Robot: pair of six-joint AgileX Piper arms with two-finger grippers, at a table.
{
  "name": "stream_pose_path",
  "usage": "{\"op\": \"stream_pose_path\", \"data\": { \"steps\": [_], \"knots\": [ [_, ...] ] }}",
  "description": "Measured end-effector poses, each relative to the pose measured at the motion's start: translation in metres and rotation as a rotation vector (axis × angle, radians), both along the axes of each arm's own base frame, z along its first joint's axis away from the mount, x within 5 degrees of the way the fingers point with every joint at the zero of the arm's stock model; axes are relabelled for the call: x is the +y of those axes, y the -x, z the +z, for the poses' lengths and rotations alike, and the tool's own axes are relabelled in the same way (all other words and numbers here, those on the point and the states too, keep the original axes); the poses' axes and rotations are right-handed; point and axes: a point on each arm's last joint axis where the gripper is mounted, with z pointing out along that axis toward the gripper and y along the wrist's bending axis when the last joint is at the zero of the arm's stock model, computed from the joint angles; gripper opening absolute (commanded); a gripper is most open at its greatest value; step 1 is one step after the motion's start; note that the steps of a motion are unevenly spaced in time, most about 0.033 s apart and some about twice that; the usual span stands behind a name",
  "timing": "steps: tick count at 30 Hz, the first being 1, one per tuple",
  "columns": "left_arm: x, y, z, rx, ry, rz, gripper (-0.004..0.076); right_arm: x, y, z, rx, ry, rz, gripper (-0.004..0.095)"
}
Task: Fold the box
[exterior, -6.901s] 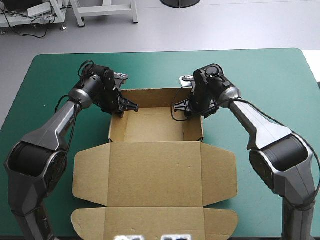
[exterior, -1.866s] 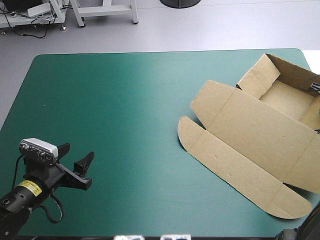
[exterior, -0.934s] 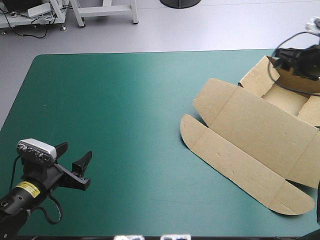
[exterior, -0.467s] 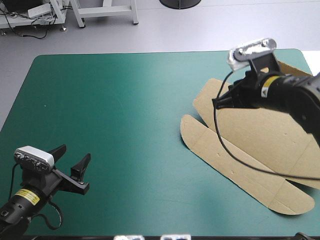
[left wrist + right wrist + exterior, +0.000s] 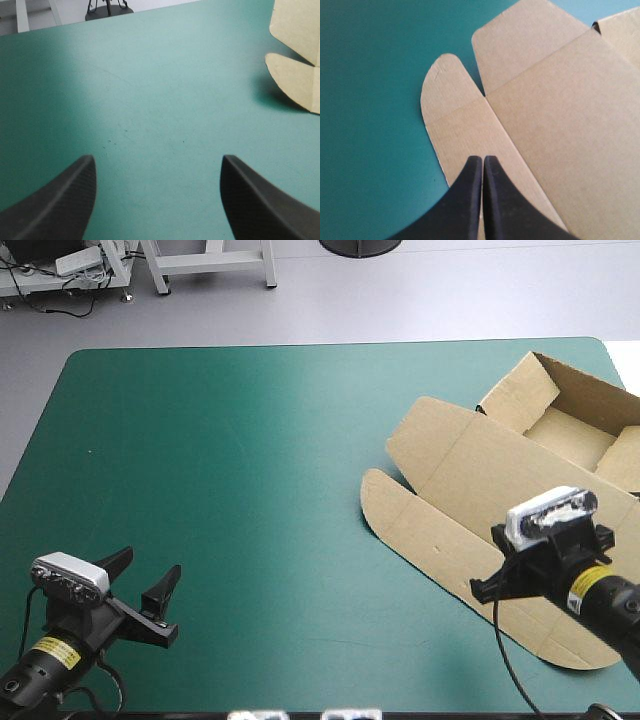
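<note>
The brown box (image 5: pixel 520 475) lies at the right of the high view, turned at a slant on the bench (image 5: pixel 250 440). Its open tray (image 5: pixel 568 430), walls raised, sits in the upper right of the frame, hard by the bench's right edge. Its lid (image 5: pixel 480 485) is spread flat and runs down toward the lower left, ending in a front strip whose rounded flap (image 5: pixel 378 502) points toward the middle of the teal-green cover (image 5: pixel 200 500). The right end effector (image 5: pixel 482 590) is in the lower right of the frame, over that front strip. In the right wrist view its black fingers (image 5: pixel 470 200) are pressed together into one pointed arch with nothing between them, the end effector (image 5: pixel 482 161) aimed along the strip, with the rounded flap (image 5: pixel 445 85) ahead of it and the lid's main panel (image 5: pixel 560 110) beside it. The left end effector (image 5: pixel 143 578) is in the lower left of the high view, well apart from the box and over bare cover. In the left wrist view its fingers (image 5: pixel 60 200) stand spread wide, the end effector (image 5: pixel 157 165) clasps nothing, and only a corner of the box (image 5: pixel 295 80) shows, far ahead and off to the side.
</note>
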Motion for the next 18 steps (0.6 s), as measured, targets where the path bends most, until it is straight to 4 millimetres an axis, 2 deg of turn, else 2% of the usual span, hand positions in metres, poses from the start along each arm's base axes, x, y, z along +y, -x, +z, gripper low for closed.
{"op": "stream_pose_path", "data": {
  "steps": [3, 6, 9, 12, 15, 18],
  "knots": [
    [-0.001, 0.001, -0.001, 0.027, 0.020, -0.008, 0.0483, -0.006, 0.010, -0.032, 0.008, 0.008, 0.011, -0.0003],
    [-0.002, 0.001, -0.002, 0.035, 0.027, -0.011, 0.0437, -0.010, 0.017, -0.062, 0.032, 0.012, 0.014, -0.0004],
    [-0.002, 0.002, -0.003, 0.049, 0.024, -0.013, 0.0325, -0.012, 0.021, -0.083, 0.043, 0.005, 0.016, -0.0004],
    [-0.002, 0.003, -0.005, 0.070, 0.029, -0.018, 0.0152, -0.013, 0.023, -0.092, 0.047, 0.003, 0.018, -0.0005],
    [-0.003, 0.003, -0.005, 0.082, 0.039, -0.022, -0.0006, -0.012, 0.022, -0.092, 0.035, -0.007, 0.021, -0.0005],
    [-0.003, 0.004, -0.005, 0.084, 0.040, -0.023, -0.0006, -0.012, 0.022, -0.091, 0.029, -0.012, 0.024, -0.0005]
  ]
}}
